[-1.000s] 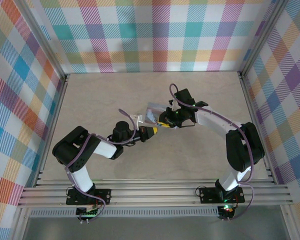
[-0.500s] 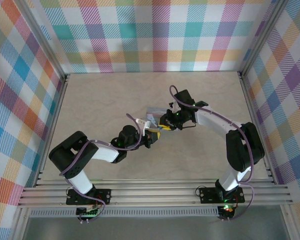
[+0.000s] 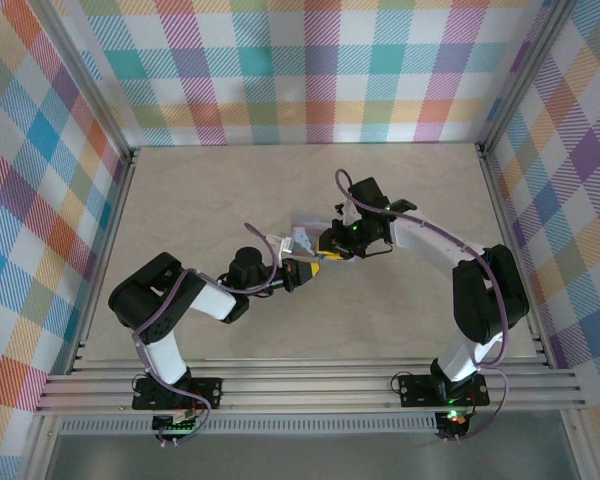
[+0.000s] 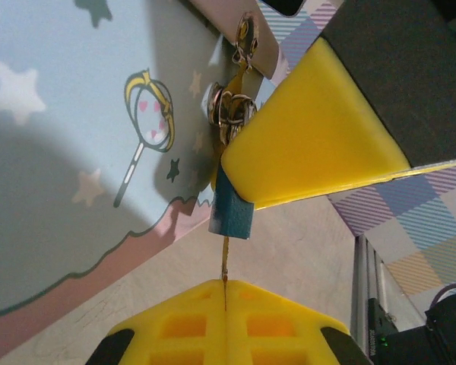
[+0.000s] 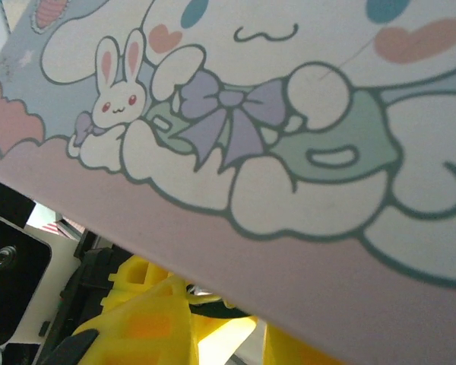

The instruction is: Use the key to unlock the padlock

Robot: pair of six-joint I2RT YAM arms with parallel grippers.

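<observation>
The padlock [image 4: 232, 214] is a tiny blue block hanging by its metal shackle [image 4: 229, 106] from the latch of a pale blue cartoon tin [image 4: 76, 152]. My left gripper [image 4: 225, 283] is shut on the key [image 4: 226, 262], whose thin gold blade runs straight up into the padlock's underside. A yellow finger [image 4: 311, 144] of my right gripper lies against the padlock's upper part and covers it. In the top view both grippers meet at the tin's near edge, the left gripper [image 3: 303, 268] from the left and the right gripper [image 3: 328, 248] from the right.
The tin [image 3: 305, 230] lies near the middle of the table [image 3: 200, 190]. In the right wrist view its printed lid [image 5: 289, 114] hangs over the yellow fingers [image 5: 137, 327]. Plaid walls and metal rails [image 3: 310, 385] enclose the table.
The left arm's forearm swung toward the right and nearer, then came back close to its earlier pose. Its gripper stayed at the padlock. The right arm barely moved.
</observation>
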